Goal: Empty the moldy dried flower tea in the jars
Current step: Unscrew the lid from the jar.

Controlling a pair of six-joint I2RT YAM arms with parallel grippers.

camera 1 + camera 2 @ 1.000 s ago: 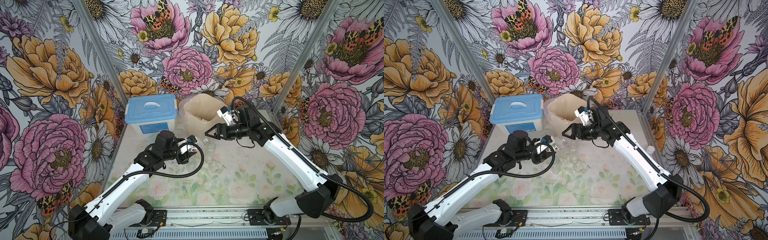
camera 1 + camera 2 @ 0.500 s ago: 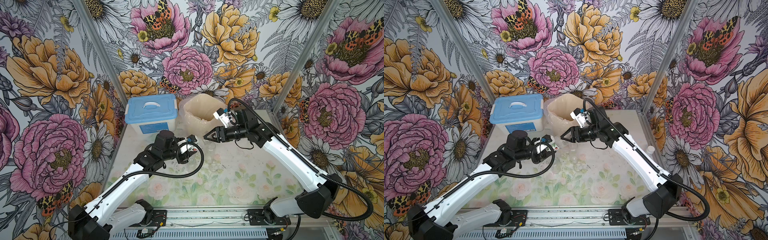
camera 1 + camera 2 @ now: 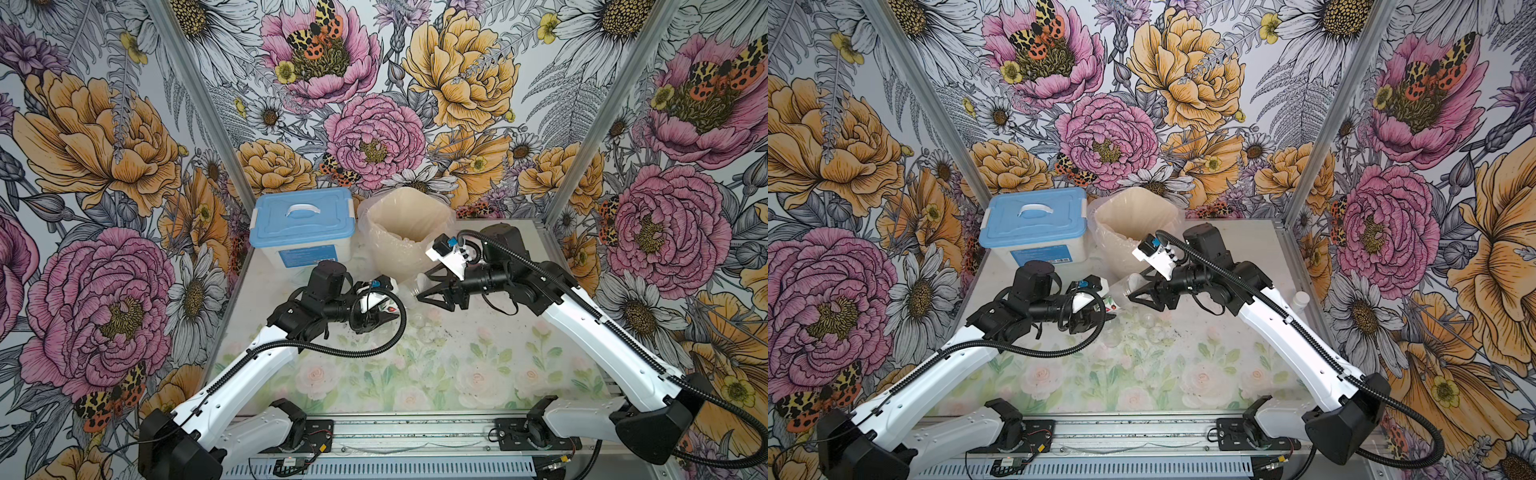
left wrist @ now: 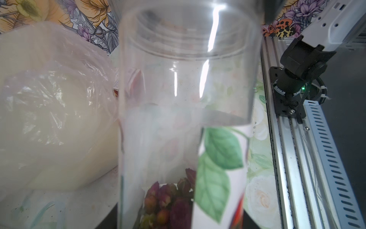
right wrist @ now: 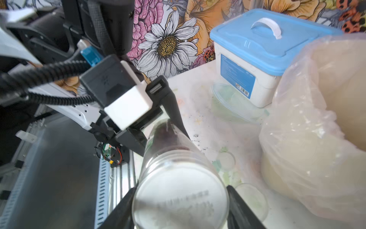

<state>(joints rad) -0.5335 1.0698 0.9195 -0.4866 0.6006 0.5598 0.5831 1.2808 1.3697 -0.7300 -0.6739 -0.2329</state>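
Note:
The wide jar (image 3: 401, 293) with the printed label is tilted lid end up above the table, between the two arms. My left gripper (image 3: 380, 313) is shut on its bottom end. Moldy dried flower tea (image 4: 168, 198), dark red buds, is heaped at that end inside the jar (image 4: 186, 99). My right gripper (image 5: 180, 204) is shut on the white lid (image 5: 180, 194), with a black finger (image 5: 122, 208) pressed on each side. In both top views the right gripper (image 3: 1133, 289) meets the jar (image 3: 1119, 297) just in front of the bin.
A bag-lined beige bin (image 3: 409, 232) stands at the back, beside a blue-lidded white box (image 3: 303, 226). Small clear round pieces (image 3: 428, 332) lie on the table under the jar. A tiny white-capped bottle (image 3: 1300, 299) stands at the right edge. Dark crumbs dot the tabletop.
My right gripper has moved a little toward the front to the jar's lid end and its fingers have come together on the lid. The left arm and the jar have stayed put.

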